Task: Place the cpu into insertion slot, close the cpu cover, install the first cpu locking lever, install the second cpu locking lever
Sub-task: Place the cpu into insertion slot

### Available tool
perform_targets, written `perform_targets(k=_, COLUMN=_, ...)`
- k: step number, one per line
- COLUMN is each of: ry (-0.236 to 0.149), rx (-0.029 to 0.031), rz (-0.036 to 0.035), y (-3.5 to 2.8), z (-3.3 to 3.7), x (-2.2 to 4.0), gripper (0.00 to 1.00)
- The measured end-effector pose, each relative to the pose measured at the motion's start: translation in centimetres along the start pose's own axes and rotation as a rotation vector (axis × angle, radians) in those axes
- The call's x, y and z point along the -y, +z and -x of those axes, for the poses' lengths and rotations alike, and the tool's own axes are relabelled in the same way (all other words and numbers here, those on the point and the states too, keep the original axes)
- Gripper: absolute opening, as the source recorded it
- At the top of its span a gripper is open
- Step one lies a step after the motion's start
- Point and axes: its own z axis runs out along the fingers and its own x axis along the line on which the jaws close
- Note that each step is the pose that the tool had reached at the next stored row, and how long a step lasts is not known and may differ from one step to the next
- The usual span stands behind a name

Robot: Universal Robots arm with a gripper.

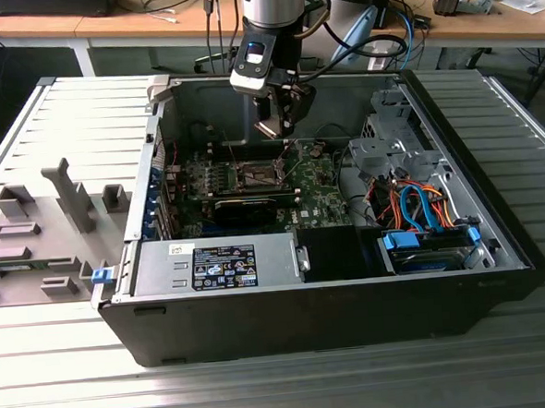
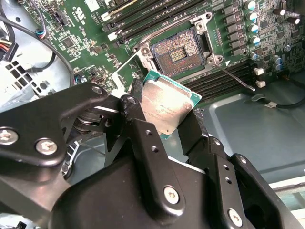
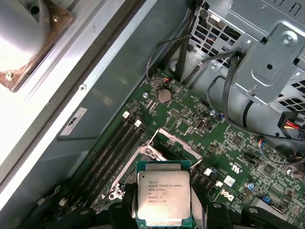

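Observation:
My gripper (image 2: pixel 167 125) is shut on the cpu (image 2: pixel 169 107), a flat square chip with a pale silver face and a green edge. Its black fingers (image 2: pixel 140 129) clamp two opposite sides of the chip. In the first wrist view the cpu (image 3: pixel 163 198) sits between the gripper (image 3: pixel 164 213) fingertips, in front of the socket. The insertion slot (image 2: pixel 178 50) lies uncovered on the green board, its dark pin field showing. The cpu cover (image 3: pixel 182 141) stands tilted up at one side of the slot. A thin wire lever (image 2: pixel 237 76) is swung out. In the exterior view the gripper (image 1: pixel 281 120) hangs above the insertion slot (image 1: pixel 255 175).
The board lies inside an open computer case (image 1: pixel 454 137). A metal drive cage (image 1: pixel 394 146) and orange and blue cables (image 1: pixel 421 204) crowd the exterior view's right. A long black card (image 1: pixel 245 206) and the power supply (image 1: pixel 221 263) sit in front. Memory slots (image 3: pixel 112 152) flank the socket.

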Motion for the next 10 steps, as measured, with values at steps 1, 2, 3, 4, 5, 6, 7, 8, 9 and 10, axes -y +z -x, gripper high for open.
perform_targets(k=1, ry=0.001, rx=0.0001, rz=0.0000, y=0.00, z=0.00, x=0.00, gripper=0.54)
perform_targets(k=2, ry=0.002, rx=0.0002, rz=0.0000, y=0.00, z=0.00, x=0.00, gripper=0.54)
perform_targets(k=3, ry=0.003, rx=0.0003, rz=0.0001, y=0.00, z=0.00, x=0.00, gripper=0.54)
perform_targets(k=4, ry=0.004, rx=0.0004, rz=0.0001, y=0.00, z=0.00, x=0.00, gripper=0.54)
perform_targets(k=5, ry=0.005, rx=0.0004, rz=0.0000, y=0.00, z=0.00, x=0.00, gripper=0.54)
perform_targets(k=6, ry=0.006, rx=0.0005, rz=0.0000, y=0.00, z=0.00, x=0.00, gripper=0.54)
perform_targets(k=7, ry=0.007, rx=0.0006, rz=0.0001, y=0.00, z=0.00, x=0.00, gripper=0.54)
perform_targets(k=8, ry=0.007, rx=0.0007, rz=0.0001, y=0.00, z=0.00, x=0.00, gripper=0.54)
perform_targets(k=9, ry=0.008, rx=0.0007, rz=0.0001, y=0.00, z=0.00, x=0.00, gripper=0.54)
perform_targets(k=10, ry=0.009, rx=0.0008, rz=0.0002, y=0.00, z=0.00, x=0.00, gripper=0.54)
